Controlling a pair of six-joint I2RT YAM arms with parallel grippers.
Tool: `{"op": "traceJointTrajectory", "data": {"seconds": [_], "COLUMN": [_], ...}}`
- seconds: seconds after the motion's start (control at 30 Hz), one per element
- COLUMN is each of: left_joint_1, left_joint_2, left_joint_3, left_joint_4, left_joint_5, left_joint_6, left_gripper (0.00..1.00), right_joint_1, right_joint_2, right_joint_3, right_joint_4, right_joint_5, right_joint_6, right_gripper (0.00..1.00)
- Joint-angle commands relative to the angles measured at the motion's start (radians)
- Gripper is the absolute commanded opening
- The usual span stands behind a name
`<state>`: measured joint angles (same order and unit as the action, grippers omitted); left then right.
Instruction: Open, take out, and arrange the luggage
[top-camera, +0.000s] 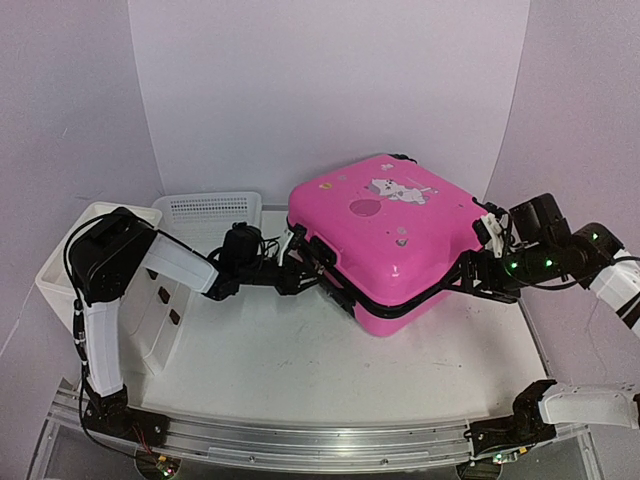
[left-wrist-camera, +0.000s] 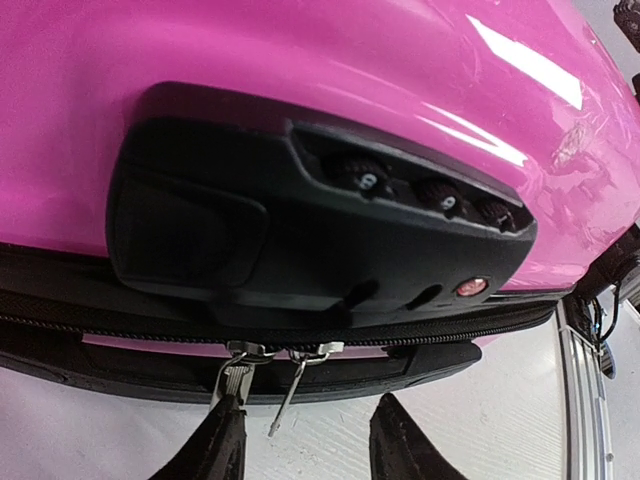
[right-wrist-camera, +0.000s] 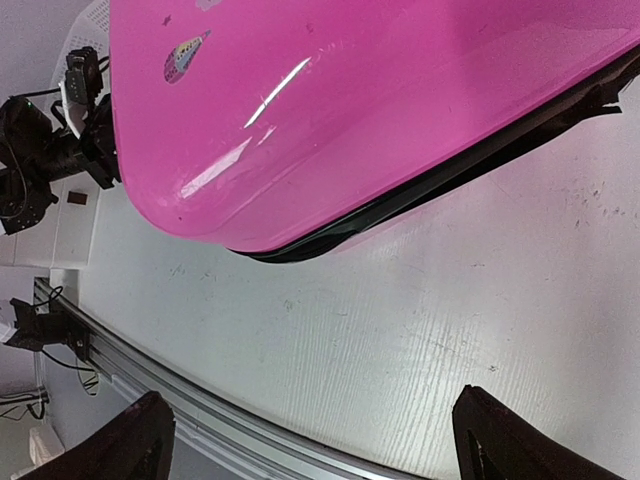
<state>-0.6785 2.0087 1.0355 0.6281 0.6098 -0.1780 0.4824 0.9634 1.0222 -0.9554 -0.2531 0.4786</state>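
Left gripper (left-wrist-camera: 308, 428), jaws apart, grips nothing; two zipper pulls (left-wrist-camera: 236, 372) hang just beyond its fingertips, under the combination lock (left-wrist-camera: 420, 195). Right gripper (right-wrist-camera: 320, 430), wide open and empty, hovers over the table (right-wrist-camera: 420, 330) beside the closed pink suitcase (top-camera: 385, 235), which lies flat toward the far right corner.

White mesh basket (top-camera: 212, 208) at table (top-camera: 300, 350) rear-left; white drawer unit (top-camera: 152, 335) just beside it; metal rail (top-camera: 300, 442) along near edge.
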Motion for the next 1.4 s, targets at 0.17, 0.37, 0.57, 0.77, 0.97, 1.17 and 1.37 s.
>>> {"op": "traceJointTrajectory", "data": {"seconds": [0.17, 0.37, 0.57, 0.77, 0.97, 1.17, 1.37], "left_joint_1": [-0.002, -0.004, -0.030, -0.045, -0.071, -0.081, -0.098], "left_joint_2": [0.038, 0.030, 0.009, 0.003, -0.005, -0.018, -0.050], "left_joint_3": [0.099, 0.096, 0.086, 0.099, 0.109, 0.108, 0.086], "left_joint_4": [0.008, 0.003, -0.008, -0.034, -0.062, -0.098, -0.115], "left_joint_5": [0.024, -0.009, -0.086, -0.125, -0.179, -0.235, -0.213], "left_joint_6": [0.015, 0.022, 0.080, 0.091, 0.106, 0.117, 0.118], "left_gripper": [0.23, 0.19, 0.17, 0.13, 0.12, 0.06, 0.00], "right_joint_1": [-0.002, -0.001, -0.002, -0.002, -0.001, -0.002, -0.001], "right_joint_2": [-0.018, -0.013, -0.007, -0.008, -0.003, 0.003, 0.018], "right_joint_3": [-0.002, -0.004, -0.007, -0.008, -0.011, -0.013, -0.015], "right_joint_4": [0.014, 0.014, 0.013, 0.013, 0.014, 0.014, 0.020], "right_joint_5": [0.021, 0.021, 0.020, 0.020, 0.018, 0.022, 0.036], "right_joint_6": [-0.014, -0.012, -0.011, -0.008, -0.004, 0.000, 0.007], "right_gripper": [0.98, 0.98, 0.98, 0.98, 0.98, 0.98, 0.98]}}
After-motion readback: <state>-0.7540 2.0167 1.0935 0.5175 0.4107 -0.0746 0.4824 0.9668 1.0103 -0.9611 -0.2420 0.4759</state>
